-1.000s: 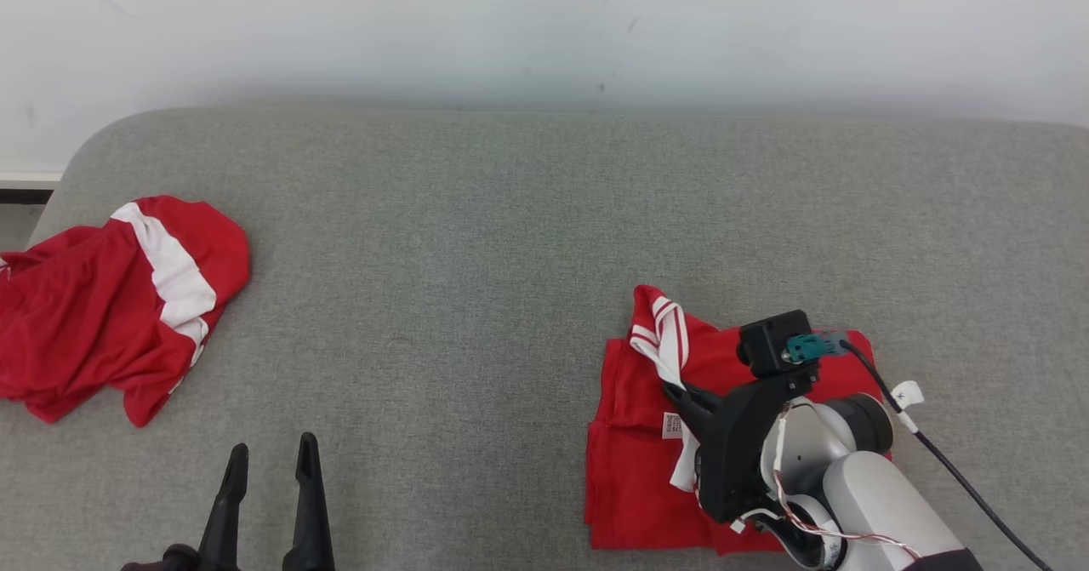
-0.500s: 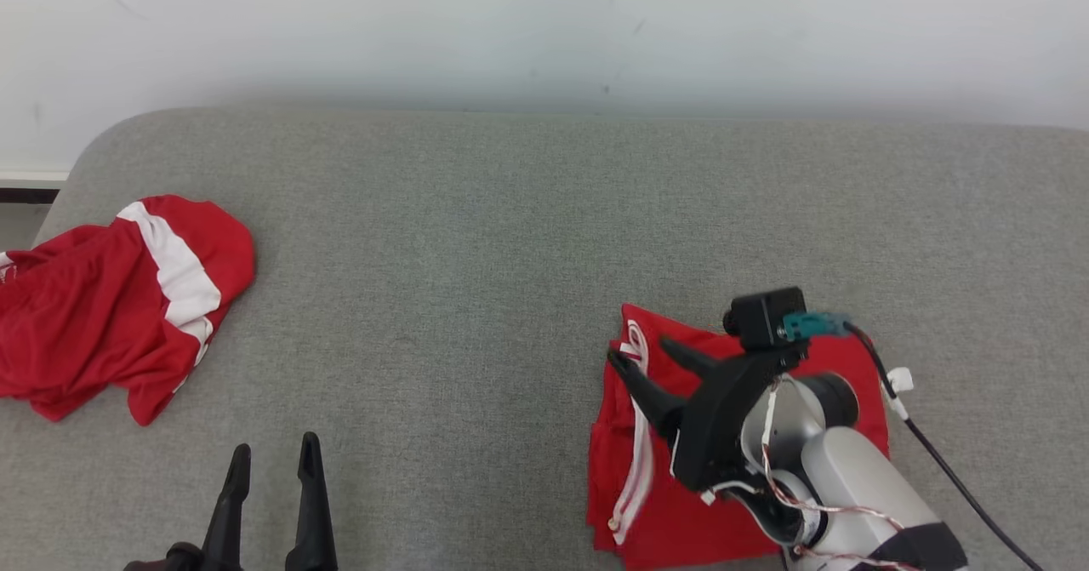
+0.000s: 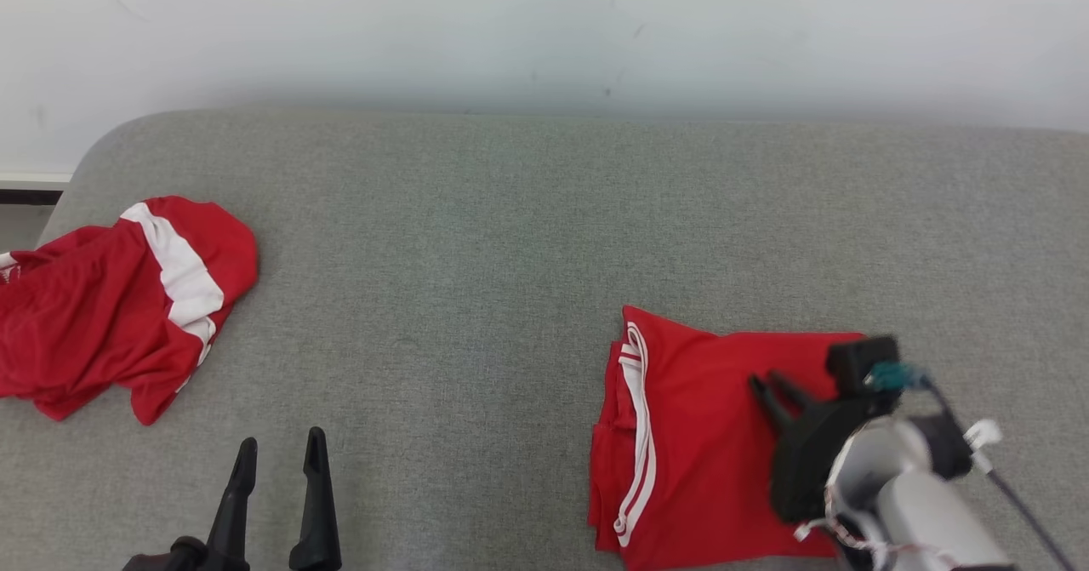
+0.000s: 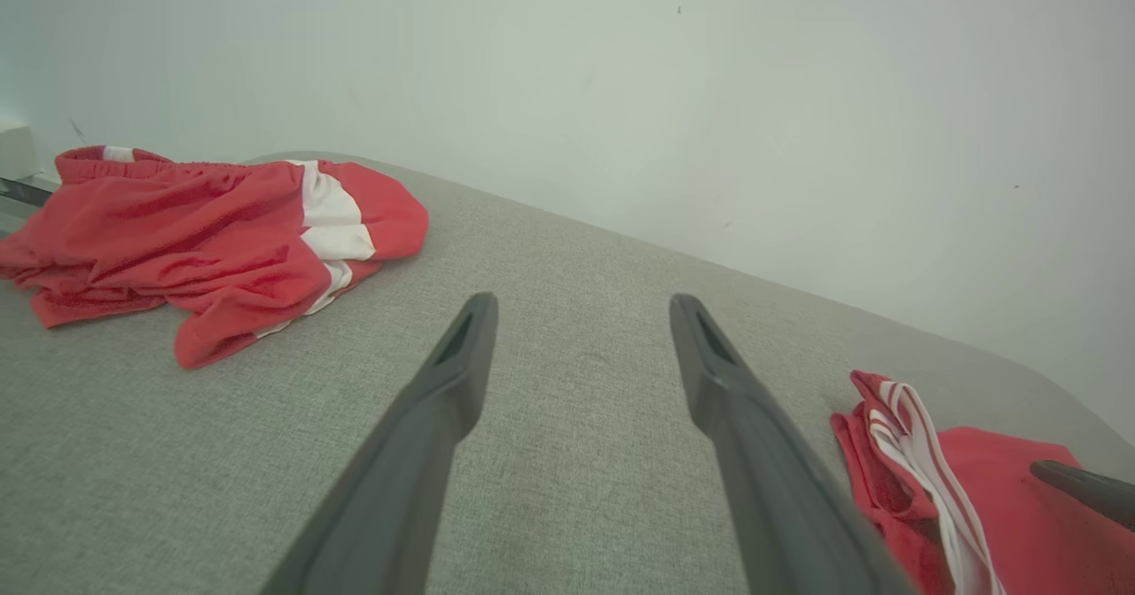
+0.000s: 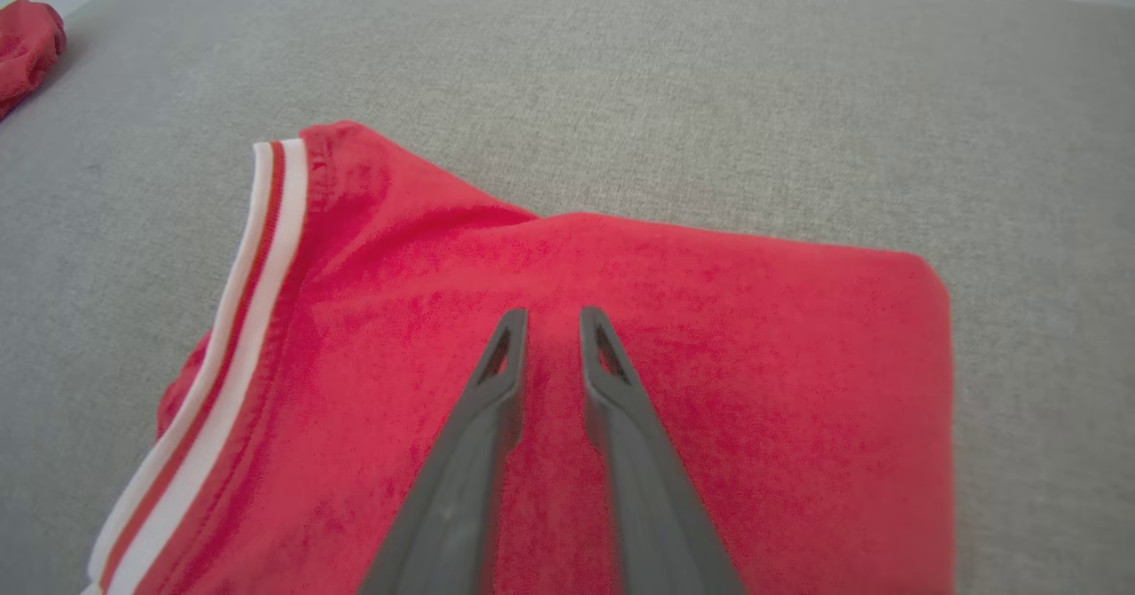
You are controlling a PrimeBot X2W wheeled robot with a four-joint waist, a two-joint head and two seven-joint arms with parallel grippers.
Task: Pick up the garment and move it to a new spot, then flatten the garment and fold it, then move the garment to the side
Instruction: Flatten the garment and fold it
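The folded red garment (image 3: 706, 435) with white stripes along its left edge lies flat at the lower right of the grey cushion (image 3: 476, 239); it also shows in the right wrist view (image 5: 754, 356) and the left wrist view (image 4: 975, 489). My right gripper (image 3: 763, 379) hovers over the garment's right half, its fingers only narrowly parted with nothing between them (image 5: 551, 316). My left gripper (image 3: 281, 448) stands open at the lower left above bare cushion (image 4: 581, 307), well to the left of the garment.
A second red garment with a broad white band (image 3: 119, 299) lies crumpled at the cushion's far left edge (image 4: 204, 231), and its tip shows in the right wrist view (image 5: 27, 45). A pale wall runs behind the cushion. The right arm's black cable (image 3: 1021, 503) trails at the lower right.
My right gripper let go of the striped edge, which now lies flat at the garment's left. The gripper drew back right over the garment and narrowed its fingers. The left gripper stayed put.
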